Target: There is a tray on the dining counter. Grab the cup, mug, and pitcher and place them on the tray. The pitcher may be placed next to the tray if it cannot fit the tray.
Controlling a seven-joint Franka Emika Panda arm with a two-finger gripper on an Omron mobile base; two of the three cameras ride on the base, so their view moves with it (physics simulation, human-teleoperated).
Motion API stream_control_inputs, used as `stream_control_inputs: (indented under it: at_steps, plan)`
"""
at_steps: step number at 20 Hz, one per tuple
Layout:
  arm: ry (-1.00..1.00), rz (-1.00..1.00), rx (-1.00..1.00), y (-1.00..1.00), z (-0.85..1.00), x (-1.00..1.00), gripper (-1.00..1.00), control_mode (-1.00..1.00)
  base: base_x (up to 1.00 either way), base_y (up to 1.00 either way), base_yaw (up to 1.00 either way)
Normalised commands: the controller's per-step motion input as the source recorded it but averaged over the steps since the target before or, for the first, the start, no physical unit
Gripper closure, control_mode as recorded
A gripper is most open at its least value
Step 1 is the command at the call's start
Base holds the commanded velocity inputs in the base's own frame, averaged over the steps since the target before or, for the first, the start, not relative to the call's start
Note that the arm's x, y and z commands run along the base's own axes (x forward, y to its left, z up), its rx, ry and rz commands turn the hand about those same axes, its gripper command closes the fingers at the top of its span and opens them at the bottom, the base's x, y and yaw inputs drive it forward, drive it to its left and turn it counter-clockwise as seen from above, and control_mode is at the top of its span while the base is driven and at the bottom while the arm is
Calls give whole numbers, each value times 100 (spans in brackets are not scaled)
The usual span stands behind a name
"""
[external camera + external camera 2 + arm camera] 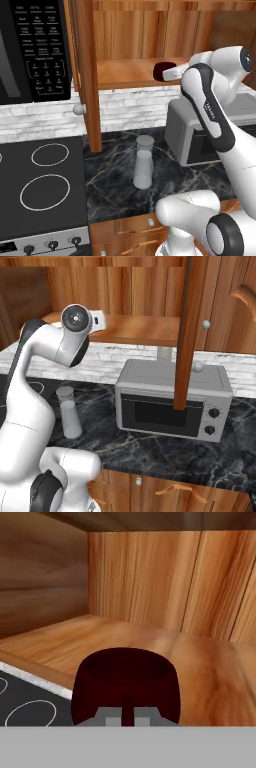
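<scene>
The dark maroon mug (125,682) stands right against my fingertips inside the open wooden cabinet. My gripper (128,714) is shut on a thin dark part of the mug, its side handle. From the left base view, the mug (164,70) is on the cabinet shelf (125,72) just ahead of my gripper (174,74). The clear glass pitcher (143,162) (70,412) stands upright on the black marble counter (115,185) below, apart from the arm. The tray and the cup are out of view.
A grey toaster oven (200,135) (172,401) sits on the counter under my arm. The open cabinet door (87,75) (187,331) hangs edge-on beside the shelf. A black stovetop (40,185) lies to the left, with a microwave (35,45) above it.
</scene>
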Motion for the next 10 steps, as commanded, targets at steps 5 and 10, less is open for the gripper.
stream_control_inputs:
  at_steps: [5,10]
  plan:
    - [0,-10,0,-7,20,-57,100,-100,0,0,0]
    - [0,-11,0,-8,20,-63,100,-100,0,0,0]
